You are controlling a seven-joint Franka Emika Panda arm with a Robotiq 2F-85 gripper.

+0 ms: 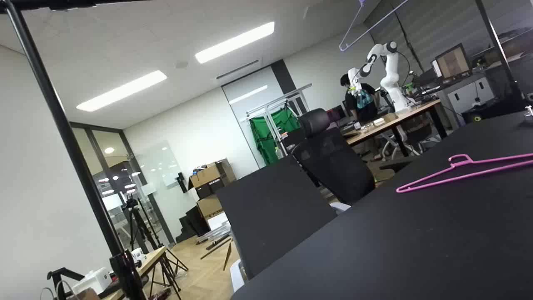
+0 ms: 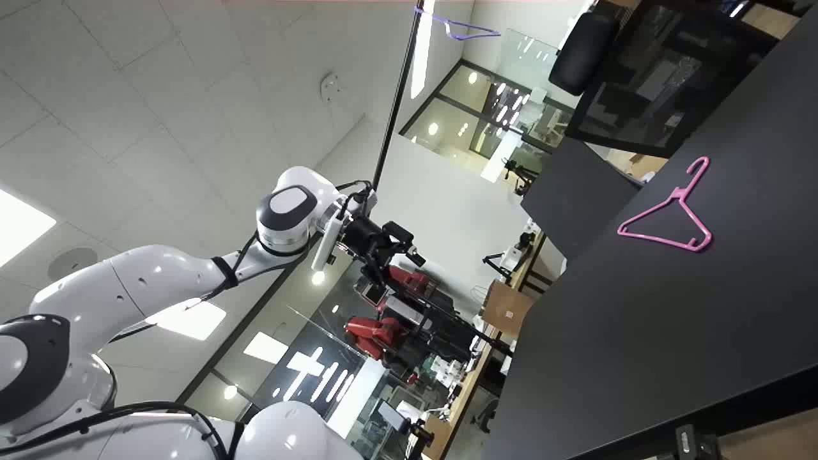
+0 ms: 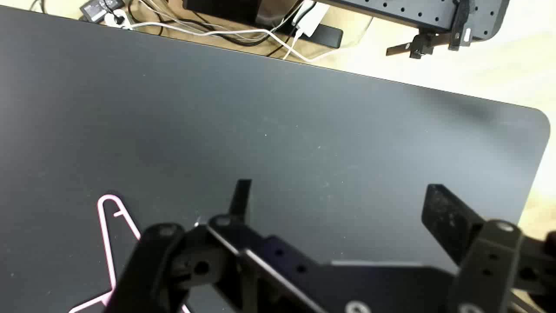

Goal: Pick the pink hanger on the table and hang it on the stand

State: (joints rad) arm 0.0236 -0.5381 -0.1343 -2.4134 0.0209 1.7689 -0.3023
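The pink hanger lies flat on the black table [image 1: 374, 250], and it shows in both exterior views [image 1: 462, 163] [image 2: 680, 193]. In the wrist view, the pink hanger [image 3: 107, 243] is at the lower left, partly hidden behind a gripper finger. My gripper [image 3: 336, 193] is open and empty above the table, with the hanger off to its left. The gripper [image 2: 395, 255] is raised well away from the hanger in an exterior view. The black stand shows as poles [image 1: 62, 121] [image 2: 399, 83]. A purple hanger [image 1: 370, 28] [image 2: 470, 32] hangs high up; its top is cut off.
A black office chair [image 1: 333, 162] stands at the table's edge beside a dark panel [image 1: 275, 208]. White and black cables [image 3: 243, 34] lie beyond the table edge in the wrist view. Another white arm [image 1: 391, 71] and a person [image 1: 362, 104] are far back.
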